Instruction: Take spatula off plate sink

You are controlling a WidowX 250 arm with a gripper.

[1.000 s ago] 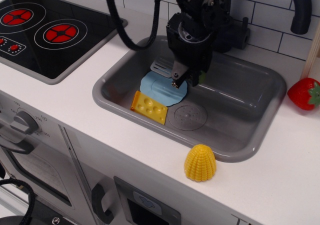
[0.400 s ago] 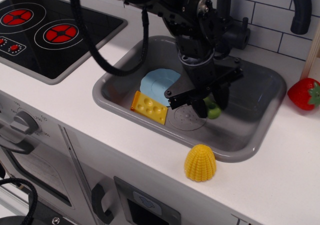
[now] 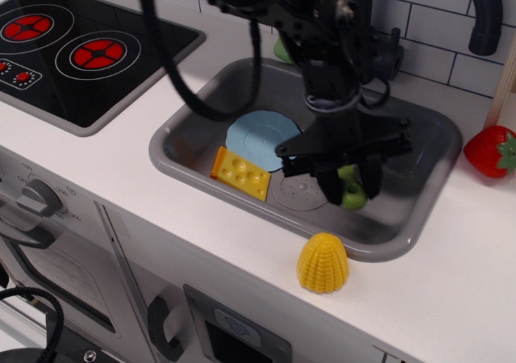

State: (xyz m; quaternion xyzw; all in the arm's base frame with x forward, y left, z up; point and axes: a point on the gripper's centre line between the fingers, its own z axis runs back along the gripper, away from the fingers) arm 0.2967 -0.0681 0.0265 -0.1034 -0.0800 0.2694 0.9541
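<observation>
While the black stovetop (image 3: pixel 76 48) fills the far left of the counter (image 3: pixel 121 157), the grey sink (image 3: pixel 201 105) sits to its right. Inside it, a yellow cheese wedge (image 3: pixel 240 173) leans against the bare light-blue plate (image 3: pixel 260 137), with the round drain (image 3: pixel 300 192) just beside them. Right of the drain, the gripper (image 3: pixel 348 187) pinches the spatula (image 3: pixel 350 189) by its green handle, low over the sink floor and off the plate; its blade is hidden. A yellow corn cob (image 3: pixel 322 263) stands on the front counter, and a strawberry (image 3: pixel 492 150) lies at the far right.
</observation>
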